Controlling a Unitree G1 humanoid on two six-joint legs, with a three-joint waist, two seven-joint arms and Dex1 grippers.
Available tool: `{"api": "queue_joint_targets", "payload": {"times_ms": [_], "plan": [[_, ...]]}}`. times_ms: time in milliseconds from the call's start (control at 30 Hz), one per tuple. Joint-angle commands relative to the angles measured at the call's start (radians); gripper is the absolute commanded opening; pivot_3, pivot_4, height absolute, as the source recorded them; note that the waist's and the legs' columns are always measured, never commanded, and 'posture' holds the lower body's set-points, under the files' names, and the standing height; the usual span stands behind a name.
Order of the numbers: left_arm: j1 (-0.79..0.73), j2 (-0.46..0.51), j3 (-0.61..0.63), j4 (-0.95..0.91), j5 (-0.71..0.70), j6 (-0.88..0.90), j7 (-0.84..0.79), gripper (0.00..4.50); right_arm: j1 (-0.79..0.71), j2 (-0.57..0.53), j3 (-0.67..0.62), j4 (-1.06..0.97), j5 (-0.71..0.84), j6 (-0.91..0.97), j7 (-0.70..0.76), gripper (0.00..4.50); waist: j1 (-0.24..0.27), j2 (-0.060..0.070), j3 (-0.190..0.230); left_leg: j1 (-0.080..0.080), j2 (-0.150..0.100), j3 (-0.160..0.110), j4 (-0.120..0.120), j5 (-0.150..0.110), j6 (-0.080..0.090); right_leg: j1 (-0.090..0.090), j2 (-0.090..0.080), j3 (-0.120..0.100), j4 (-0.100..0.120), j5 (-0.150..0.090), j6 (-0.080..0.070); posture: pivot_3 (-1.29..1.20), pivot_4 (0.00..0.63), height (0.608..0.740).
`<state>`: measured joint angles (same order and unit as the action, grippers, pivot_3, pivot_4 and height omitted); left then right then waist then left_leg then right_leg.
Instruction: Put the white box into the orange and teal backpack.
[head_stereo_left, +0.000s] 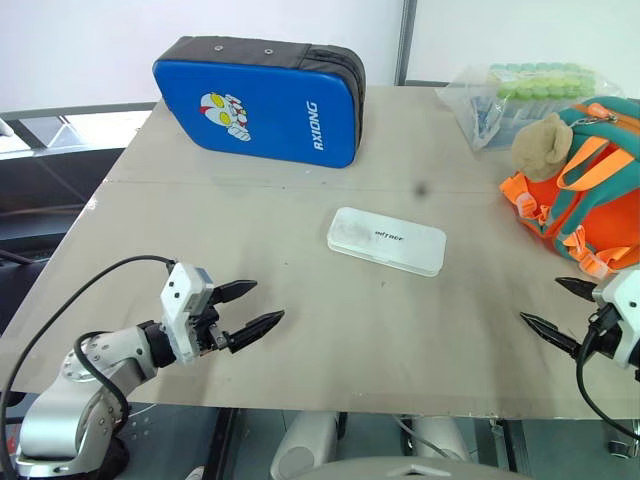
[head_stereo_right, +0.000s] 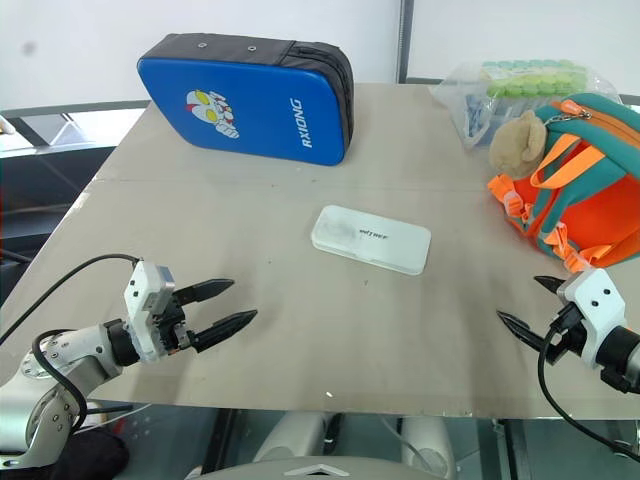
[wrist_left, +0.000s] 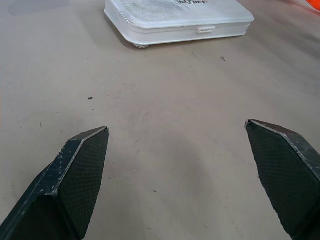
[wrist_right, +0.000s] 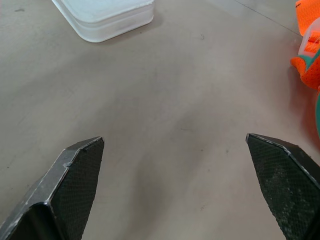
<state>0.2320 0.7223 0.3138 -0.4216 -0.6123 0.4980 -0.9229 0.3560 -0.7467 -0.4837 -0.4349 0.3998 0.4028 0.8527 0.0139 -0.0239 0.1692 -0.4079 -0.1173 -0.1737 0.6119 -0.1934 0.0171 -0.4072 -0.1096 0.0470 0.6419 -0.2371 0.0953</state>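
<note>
- White box (head_stereo_left: 386, 241) lies flat mid-bench, lid up, dark lettering readable — open bench on every side, so either hand can get at it.
- Orange and teal backpack (head_stereo_left: 588, 190) sits at the right edge of the bench, on the right arm's side, plush bear head (head_stereo_left: 541, 146) facing the middle; box and backpack are apart, nothing between them.
- Can't tell whether the backpack zipper is undone, so whether it's ready to take the box is unclear.
- Blue padded case (head_stereo_left: 262, 100) stands at the far side of the bench, clear plastic bag (head_stereo_left: 520, 95) far right behind the backpack — both out of the way, not part of the job.
- Left hand (head_stereo_left: 246, 308) hovers low over the near-left bench, fingers spread wide, holding nothing, aimed toward the box but well short of it.
- Right hand (head_stereo_right: 531, 310) hovers near the right edge, just in front of the backpack, also spread wide and empty — touching neither box nor backpack.
- Looks like a ready pose: the box is untouched, so the task hasn't really started.
</note>
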Motion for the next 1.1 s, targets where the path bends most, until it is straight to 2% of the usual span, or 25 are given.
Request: {"api": "queue_joint_targets", "payload": {"times_ms": [33, 133, 233, 267, 333, 400, 433, 567, 600, 633, 733, 867, 933, 1100], "plan": [[-0.058, -0.004, 0.004, -0.009, 0.004, 0.008, 0.053, 4.47, -0.034, 0.027, 0.014, -0.054, 0.005, 0.001, -0.055, 4.5, 0.0, 0.0, 0.0, 0.0, 0.0, 0.0, 0.0, 0.0, 0.0, 0.0, 0.0, 0.0, 0.0, 0.0, 0.0, 0.0, 0.15, 0.74], [-0.19, -0.051, -0.017, -0.015, -0.021, 0.111, 0.201, 4.47, -0.106, 0.078, 0.076, -0.159, -0.031, 0.088, -0.21, 4.5, 0.002, 0.0, 0.0, 0.0, 0.0, -0.002, 0.001, 0.0, 0.0, 0.001, 0.0, -0.002, 0.001, 0.0, 0.0, 0.0, 0.15, 0.74], [-0.28, -0.069, -0.042, -0.016, -0.025, 0.209, 0.29, 4.47, -0.178, 0.101, 0.13, -0.197, -0.01, 0.174, -0.27, 4.5, 0.0, 0.0, 0.0, 0.001, 0.001, -0.002, 0.001, -0.002, -0.004, 0.001, 0.001, -0.002, 0.001, 0.002, 0.001, 0.0, 0.15, 0.74], [-0.326, -0.084, -0.06, 0.003, -0.023, 0.236, 0.322, 4.5, -0.216, 0.108, 0.16, -0.194, -0.009, 0.216, -0.298, 4.25, -0.001, -0.001, 0.0, 0.001, 0.001, -0.001, 0.001, -0.002, -0.004, 0.001, 0.001, -0.002, 0.001, 0.004, 0.003, 0.0, 0.15, 0.74], [-0.388, -0.105, -0.097, 0.021, -0.004, 0.248, 0.354, 3.93, -0.27, 0.109, 0.216, -0.191, -0.029, 0.267, -0.333, 3.61, 0.0, -0.001, 0.0, 0.002, 0.001, 0.0, 0.001, 0.0, -0.001, 0.001, 0.001, -0.001, 0.0, 0.004, 0.003, 0.0, 0.15, 0.74], [-0.451, -0.139, -0.133, 0.056, 0.038, 0.284, 0.436, 3.27, -0.324, 0.128, 0.259, -0.178, -0.051, 0.308, -0.383, 2.76, 0.0, -0.001, 0.0, 0.001, 0.001, -0.001, 0.001, 0.0, -0.001, 0.001, 0.001, -0.002, 0.0, 0.004, 0.003, 0.0, 0.15, 0.74], [-0.478, -0.154, -0.147, 0.077, 0.057, 0.307, 0.476, 2.66, -0.348, 0.141, 0.273, -0.173, -0.056, 0.329, -0.408, 2.13, 0.0, -0.001, 0.0, 0.002, 0.001, -0.001, 0.001, -0.001, -0.002, 0.001, 0.001, -0.002, 0.0, 0.004, 0.003, 0.0, 0.15, 0.74], [-0.619, -0.222, -0.28, 0.212, 0.209, 0.296, 0.586, 0.67, -0.458, 0.164, 0.406, -0.124, -0.151, 0.378, -0.492, 0.13, 0.0, -0.001, 0.0, 0.001, 0.001, 0.0, 0.001, -0.001, -0.003, 0.0, 0.002, -0.002, 0.0, 0.004, 0.003, 0.0, 0.15, 0.74], [-0.661, -0.251, -0.304, 0.261, 0.241, 0.289, 0.614, 0.22, -0.49, 0.172, 0.442, -0.103, -0.18, 0.402, -0.52, 0.0, 0.0, -0.001, 0.0, 0.001, 0.001, 0.0, 0.001, -0.001, -0.003, 0.001, 0.002, -0.001, 0.0, 0.004, 0.003, 0.0, 0.15, 0.74], [-0.701, -0.271, -0.338, 0.312, 0.281, 0.279, 0.633, 0.01, -0.518, 0.175, 0.477, -0.086, -0.198, 0.426, -0.53, 0.0, 0.001, -0.001, 0.0, 0.001, 0.0, 0.001, 0.002, -0.001, -0.003, 0.001, 0.002, -0.002, 0.0, 0.004, 0.003, 0.0, 0.15, 0.74], [-0.753, -0.301, -0.392, 0.397, 0.336, 0.248, 0.62, 0.01, -0.573, 0.174, 0.556, -0.05, -0.242, 0.454, -0.536, 0.0, -0.002, -0.002, -0.001, -0.001, 0.0, 0.001, 0.003, 0.002, -0.007, 0.0, 0.002, -0.003, 0.0, 0.005, 0.003, 0.0, 0.15, 0.74], [-0.762, -0.288, -0.46, 0.438, 0.384, 0.224, 0.559, 0.01, -0.645, 0.161, 0.663, -0.009, -0.269, 0.457, -0.477, 0.0, -0.017, -0.002, -0.001, -0.006, 0.0, 0.001, 0.004, 0.002, -0.008, -0.005, 0.002, -0.002, 0.001, 0.005, 0.003, 0.0, 0.15, 0.74], [-0.746, -0.273, -0.487, 0.428, 0.4, 0.213, 0.524, 0.01, -0.694, 0.165, 0.716, 0.029, -0.279, 0.417, -0.433, 0.0, -0.026, -0.001, -0.001, -0.006, 0.0, 0.001, 0.004, 0.002, -0.008, -0.006, 0.002, -0.002, 0.001, 0.005, 0.003, 0.0, 0.15, 0.74], [-0.627, -0.245, -0.49, 0.186, 0.372, 0.316, 0.498, 0.01, -0.793, 0.219, 0.757, 0.107, -0.249, 0.32, -0.321, 0.0, -0.036, -0.002, -0.001, -0.005, 0.0, 0.0, 0.004, 0.001, -0.008, -0.005, 0.002, -0.002, 0.001, 0.005, 0.003, 0.0, 0.15, 0.74]]}}
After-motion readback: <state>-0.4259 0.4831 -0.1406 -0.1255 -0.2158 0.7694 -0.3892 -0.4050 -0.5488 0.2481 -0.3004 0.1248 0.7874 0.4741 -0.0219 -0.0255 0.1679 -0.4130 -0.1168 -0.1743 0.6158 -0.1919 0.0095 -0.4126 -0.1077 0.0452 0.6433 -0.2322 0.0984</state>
